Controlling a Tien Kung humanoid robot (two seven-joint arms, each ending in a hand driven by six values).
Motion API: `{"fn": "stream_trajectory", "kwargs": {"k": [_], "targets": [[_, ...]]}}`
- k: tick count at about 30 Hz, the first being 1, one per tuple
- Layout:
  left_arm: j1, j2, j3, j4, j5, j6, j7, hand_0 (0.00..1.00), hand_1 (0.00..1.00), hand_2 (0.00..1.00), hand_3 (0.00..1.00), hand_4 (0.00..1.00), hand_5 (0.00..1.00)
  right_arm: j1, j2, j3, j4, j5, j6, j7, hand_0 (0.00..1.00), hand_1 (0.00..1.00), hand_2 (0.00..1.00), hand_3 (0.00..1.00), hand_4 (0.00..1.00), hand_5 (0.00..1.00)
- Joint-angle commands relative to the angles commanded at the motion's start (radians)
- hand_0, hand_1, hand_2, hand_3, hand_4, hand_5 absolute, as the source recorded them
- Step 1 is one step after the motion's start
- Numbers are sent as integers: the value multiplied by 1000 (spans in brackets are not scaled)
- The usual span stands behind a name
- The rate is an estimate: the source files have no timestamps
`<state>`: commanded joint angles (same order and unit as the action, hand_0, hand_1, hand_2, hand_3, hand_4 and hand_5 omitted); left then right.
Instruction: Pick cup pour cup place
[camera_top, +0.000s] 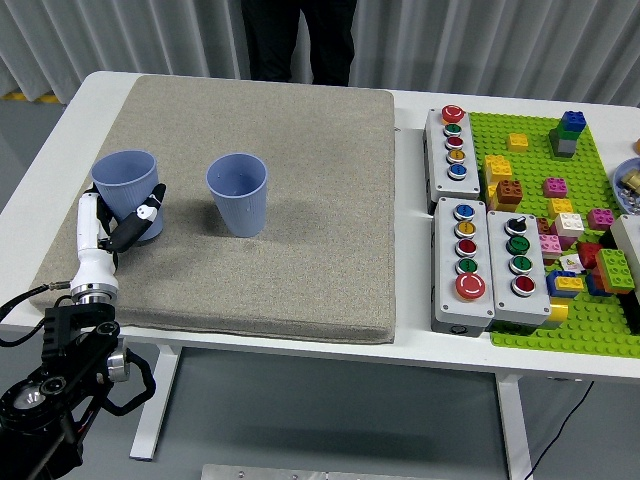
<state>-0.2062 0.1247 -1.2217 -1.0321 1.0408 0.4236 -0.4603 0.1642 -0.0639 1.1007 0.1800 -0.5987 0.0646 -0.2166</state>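
While your left hand (118, 222) grips one cup (128, 190) upright on the mat (300, 200), the second cup (238, 193) stands beside it.

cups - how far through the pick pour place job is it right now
Picking looks done: the left hand is closed on the left cup over the grey mat's left side. That cup is upright, so no pour is visible now. The second cup stands apart on the mat to its right. Whether pouring is still ahead can't be told; releasing the held cup remains.
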Motion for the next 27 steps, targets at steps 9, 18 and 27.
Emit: {"fn": "stream_trajectory", "kwargs": {"k": [9,18,27], "targets": [[-2,5,8,9,-23,-14,2,649,662,702,631,662,344,1,0,3,0,-2,-1,0,680,673,683,644,439,177],[4,12,11,-3,-20,-32,-13,660,675,709,659,705,366,2,0,5,0,-3,-1,0,680,673,683,643,439,177],[6,16,9,-5,-4,-54,-2,673,692,726,675,728,376,1,0,6,0,-5,-1,-1,680,673,683,643,438,177]]}}
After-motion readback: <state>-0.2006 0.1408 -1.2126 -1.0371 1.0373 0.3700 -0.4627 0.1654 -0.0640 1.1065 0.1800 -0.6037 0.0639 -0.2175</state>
